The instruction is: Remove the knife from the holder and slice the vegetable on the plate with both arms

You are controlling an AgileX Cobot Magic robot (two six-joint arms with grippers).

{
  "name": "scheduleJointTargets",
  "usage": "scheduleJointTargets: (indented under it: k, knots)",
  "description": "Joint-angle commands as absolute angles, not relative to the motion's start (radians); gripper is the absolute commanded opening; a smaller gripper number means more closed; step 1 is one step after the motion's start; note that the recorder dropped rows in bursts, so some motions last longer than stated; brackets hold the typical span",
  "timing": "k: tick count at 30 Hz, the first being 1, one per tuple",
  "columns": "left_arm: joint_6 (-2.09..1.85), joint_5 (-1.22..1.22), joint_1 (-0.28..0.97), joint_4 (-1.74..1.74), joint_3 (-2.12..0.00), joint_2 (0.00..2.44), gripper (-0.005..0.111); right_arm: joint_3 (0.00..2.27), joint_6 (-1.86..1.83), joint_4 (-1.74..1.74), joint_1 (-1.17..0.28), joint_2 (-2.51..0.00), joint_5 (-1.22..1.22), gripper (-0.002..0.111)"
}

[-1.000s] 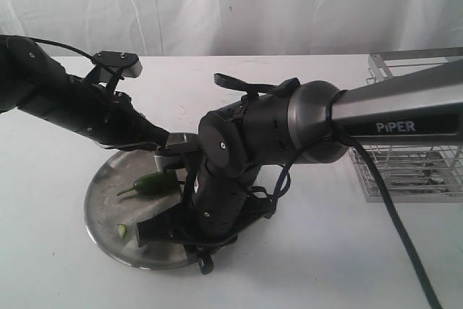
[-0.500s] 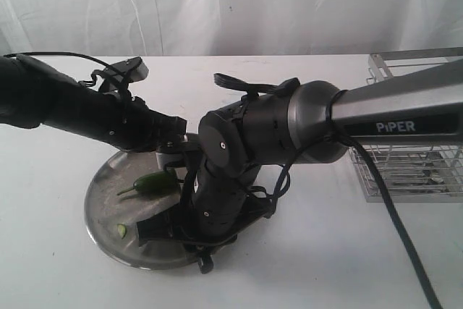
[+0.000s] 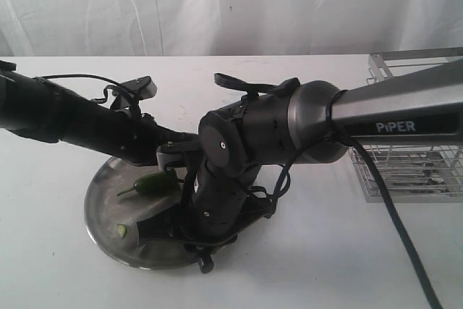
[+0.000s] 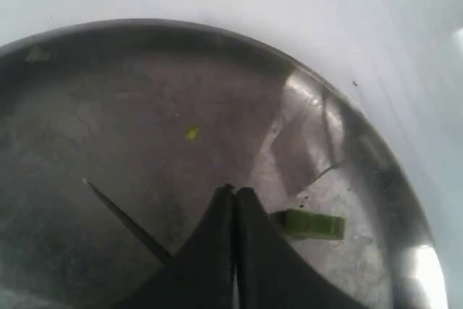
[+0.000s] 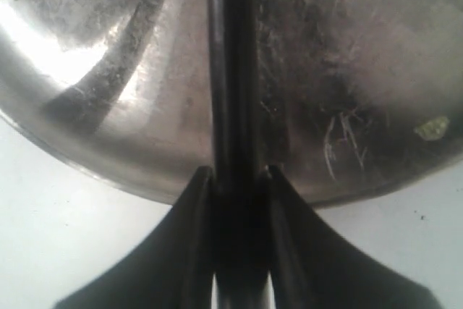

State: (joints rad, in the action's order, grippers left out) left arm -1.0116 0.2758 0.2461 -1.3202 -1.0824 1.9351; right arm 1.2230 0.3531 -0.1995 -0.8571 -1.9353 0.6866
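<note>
Low and left of centre in the exterior view, the right gripper [image 5: 233, 173] is clenched on the knife [image 5: 231, 70]. Its wrist view shows two black fingers [image 5: 189, 200] pressing either side of the dark bar, which reaches out over the plate [image 3: 98, 211] from the near rim. A small green slice [image 3: 121, 231] lies by the plate's lower-left edge. Higher up, near the plate's middle, rests the vegetable [image 3: 152, 184], its thin stem pointing toward the frame's left. Just above it the left gripper [image 4: 234, 193] is pinched fully closed with nothing between its fingers, over the plate, a cut piece [image 4: 311, 223] beside its tips. The left arm [image 3: 72, 117] enters from the left edge and the right arm [image 3: 253, 139] from the right. At the right edge, well apart from the plate, the holder [image 3: 412, 171] stands on the white table [image 3: 311, 265]. A white curtain [image 3: 253, 5] hangs behind.
</note>
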Motion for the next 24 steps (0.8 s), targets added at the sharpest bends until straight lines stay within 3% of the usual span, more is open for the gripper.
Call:
scheduleJointTargets:
  k: [1,13,24]
  knots:
    - [-1.054,0.226,0.252,-1.303,-1.073,2.009,0.0,1.22,0.356,-0.188,-0.857,-1.938,0.695,0.0]
    - [-1.054,0.212,0.252,-1.303,-1.078,2.084,0.0,1.22,0.356,-0.185,-0.857,-1.938,0.701,0.0]
    - [-1.05,0.446,0.201,-1.322,-1.187,1.955,0.0,1.22,0.356,-0.185,-0.857,-1.938,0.756,0.0]
